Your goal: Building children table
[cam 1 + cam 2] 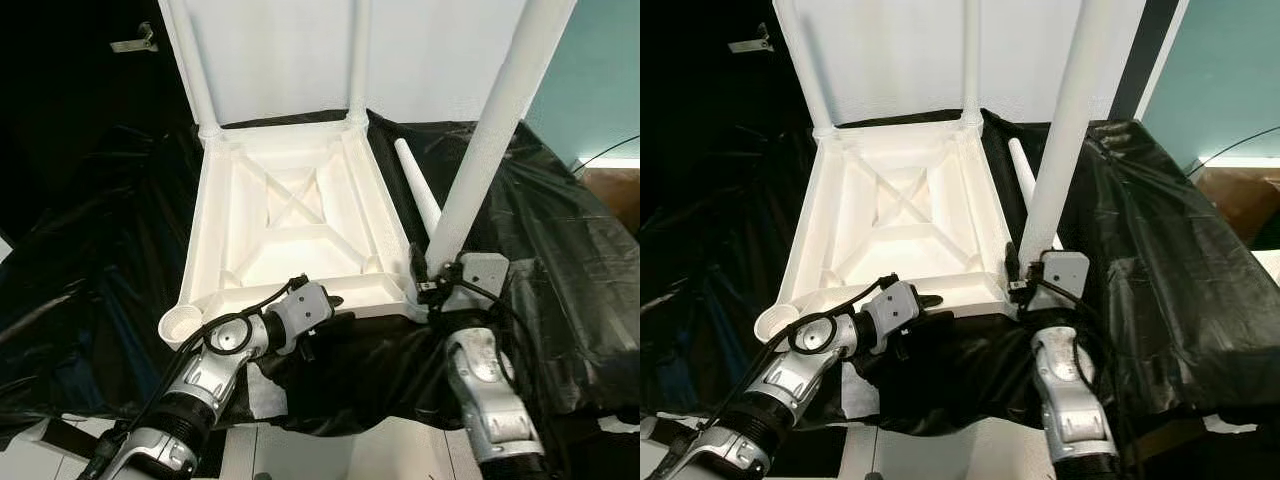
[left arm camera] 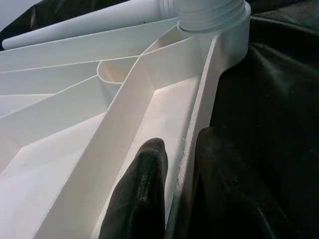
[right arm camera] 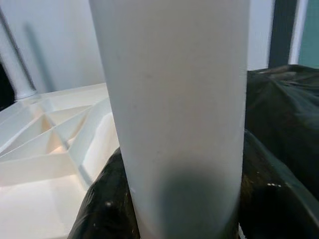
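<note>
Even indoor light from above, bright glare on the upturned white plastic table frame [image 1: 290, 215], deep shadow at upper left, close white round leg [image 3: 174, 114] softly blurred

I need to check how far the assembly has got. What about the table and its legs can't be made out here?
- Near-right socket: in the eye views the right gripper hides where the held leg meets the tabletop.
- Leg tops: cut off by the upper edge.
- Loose leg: its lower end is hidden behind the held leg.
</note>
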You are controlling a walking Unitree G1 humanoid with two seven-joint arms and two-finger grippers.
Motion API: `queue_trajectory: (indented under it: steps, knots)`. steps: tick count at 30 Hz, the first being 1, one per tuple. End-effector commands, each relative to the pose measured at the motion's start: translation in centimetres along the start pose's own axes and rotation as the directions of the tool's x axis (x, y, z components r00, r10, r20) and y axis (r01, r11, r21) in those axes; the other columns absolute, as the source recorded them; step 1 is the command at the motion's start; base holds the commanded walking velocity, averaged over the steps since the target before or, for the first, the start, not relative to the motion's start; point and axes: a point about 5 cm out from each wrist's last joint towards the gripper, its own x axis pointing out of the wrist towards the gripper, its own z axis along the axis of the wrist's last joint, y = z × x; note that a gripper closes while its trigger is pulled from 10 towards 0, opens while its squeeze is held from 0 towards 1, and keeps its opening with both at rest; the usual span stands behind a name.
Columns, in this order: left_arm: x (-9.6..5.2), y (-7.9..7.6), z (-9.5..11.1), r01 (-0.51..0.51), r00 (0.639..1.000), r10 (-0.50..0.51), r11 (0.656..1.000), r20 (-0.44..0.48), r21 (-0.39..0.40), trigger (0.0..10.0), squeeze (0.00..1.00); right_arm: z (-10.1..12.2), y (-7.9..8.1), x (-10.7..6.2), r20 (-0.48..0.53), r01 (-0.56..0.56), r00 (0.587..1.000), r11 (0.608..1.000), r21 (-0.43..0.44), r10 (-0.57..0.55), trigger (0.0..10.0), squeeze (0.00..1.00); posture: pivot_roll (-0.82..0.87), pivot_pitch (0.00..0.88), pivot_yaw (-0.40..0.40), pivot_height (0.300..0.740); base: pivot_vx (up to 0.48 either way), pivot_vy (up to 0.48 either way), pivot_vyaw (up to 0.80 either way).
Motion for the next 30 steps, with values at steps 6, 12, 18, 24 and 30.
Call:
queue_trajectory:
  steps: [6,12,18,24,30]
  knots:
    - [-0.4,-1.5,-1.7,0.066,0.996,-0.068,0.997,-0.061,-0.032,10.0,0.0,-2.3,-2.4,-0.5,-0.112,0.149,0.981,0.985,-0.091,-0.158,10.0,0.0,0.0,0.018,0.006,0.74,0.0,0.0,0.0]
    - [-0.3,-1.6,-1.7,0.064,0.996,-0.066,0.997,-0.061,-0.033,10.0,0.0,-2.4,-2.0,-0.5,-0.117,0.084,0.989,0.993,-0.085,-0.094,10.0,1.0,-0.01,0.018,0.006,0.74,0.0,0.0,0.0]
    - [-0.2,-1.6,-1.7,0.063,0.996,-0.065,0.997,-0.059,-0.034,10.0,0.0,-2.2,-1.5,-0.6,-0.1,-0.143,0.986,0.987,-0.079,0.135,10.0,0.0,-0.02,0.02,0.004,0.74,0.0,0.0,0.0]
    - [-0.2,-1.6,-1.7,0.07,0.996,-0.071,0.997,-0.06,-0.031,10.0,0.0,-1.3,-2.5,-0.7,-0.14,-0.461,0.878,0.887,0.02,0.459,10.0,0.0,-0.02,0.021,0.007,0.74,0.0,0.0,0.0]
    - [-0.2,-1.2,-1.6,0.066,0.996,-0.067,0.998,-0.062,-0.023,10.0,0.0,-0.4,-4.4,-0.8,-0.199,-0.65,0.743,0.76,0.012,0.639,10.0,0.0,-0.02,0.019,0.011,0.74,0.0,0.0,0.0]
